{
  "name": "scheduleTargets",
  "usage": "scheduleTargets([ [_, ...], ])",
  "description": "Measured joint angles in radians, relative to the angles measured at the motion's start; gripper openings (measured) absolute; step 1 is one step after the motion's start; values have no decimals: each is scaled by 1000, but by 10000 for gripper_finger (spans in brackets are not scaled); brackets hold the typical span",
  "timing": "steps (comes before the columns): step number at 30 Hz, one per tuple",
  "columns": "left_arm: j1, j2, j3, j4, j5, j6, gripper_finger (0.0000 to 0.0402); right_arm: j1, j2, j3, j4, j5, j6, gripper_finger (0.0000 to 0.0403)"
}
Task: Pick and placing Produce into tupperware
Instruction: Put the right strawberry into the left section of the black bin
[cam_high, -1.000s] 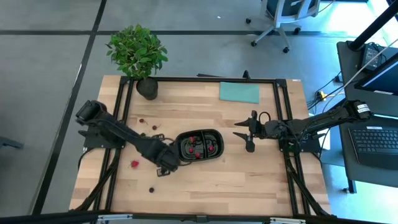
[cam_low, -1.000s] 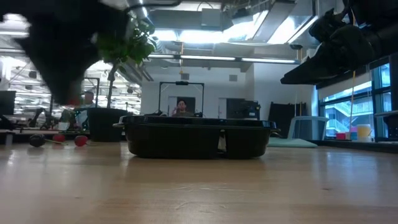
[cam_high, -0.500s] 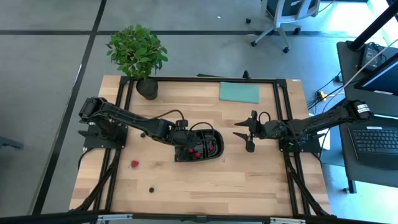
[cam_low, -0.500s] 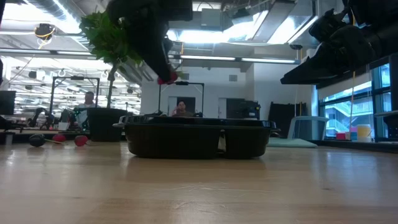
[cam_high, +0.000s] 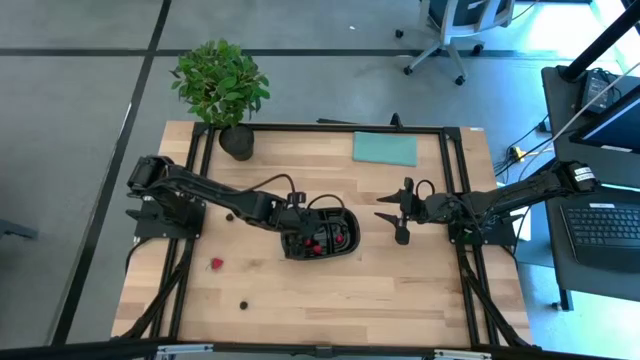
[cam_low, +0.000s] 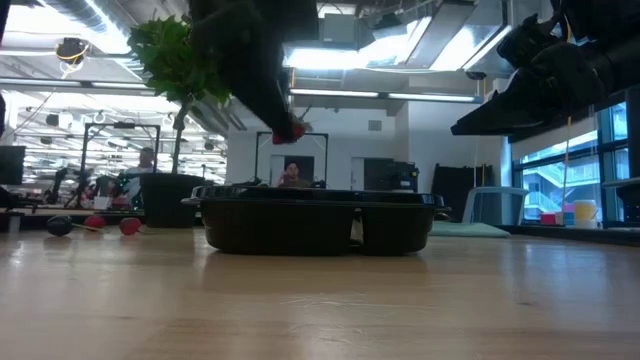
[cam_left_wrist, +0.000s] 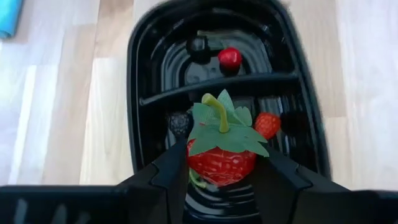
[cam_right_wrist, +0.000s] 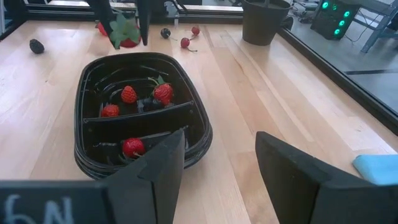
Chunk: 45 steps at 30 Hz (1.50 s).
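Observation:
The black two-compartment tray (cam_high: 346, 213) sits mid-table with red and dark pieces in both halves. My left gripper (cam_high: 298, 228) hangs over the tray's left compartment (cam_left_wrist: 155, 134), shut on a red strawberry with a green top (cam_left_wrist: 219, 165), also seen from the right wrist as the strawberry (cam_right_wrist: 124, 32) and in the low view as the strawberry (cam_low: 288, 132). My right gripper (cam_high: 396, 216) waits open to the right of the tray (cam_right_wrist: 200, 138), touching nothing. A loose red fruit (cam_high: 216, 264) and a dark berry (cam_high: 243, 304) lie on the wood near-left of the tray. My left gripper pinches the strawberry's red body (cam_left_wrist: 211, 168) between its two fingers (cam_left_wrist: 173, 169), one on each side. The fingers come from above, slanting down toward the right, and the fruit sits at their free ends (cam_low: 288, 132). It is lifted clear above the tray, leafy top and stalk (cam_left_wrist: 219, 112) facing toward the wrist camera.
A potted plant (cam_high: 220, 85) stands at the far-left corner and a teal cloth (cam_high: 384, 148) lies at the far edge. More small fruit (cam_right_wrist: 185, 42) lies on the wood left of the tray, also low at the left as small fruit (cam_low: 95, 222). A black frame borders the table.
My left gripper, carrying the strawberry, rose from low over the wood near-left of the tray and swung toward the far and right, ending over the tray's left compartment. In the last half second it edged a little farther right and lower. The right arm kept still.

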Motion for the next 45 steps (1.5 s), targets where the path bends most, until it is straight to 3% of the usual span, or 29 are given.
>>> scheduleTargets([
  [8,4,1,-77,125,31,-4,142,0,0,0,0,0,0,200],
  [21,4,1,-188,184,28,-86,142,0,0,0,0,0,0,200],
  [45,4,1,-190,205,23,-86,142,0,0,0,0,0,0,200],
])
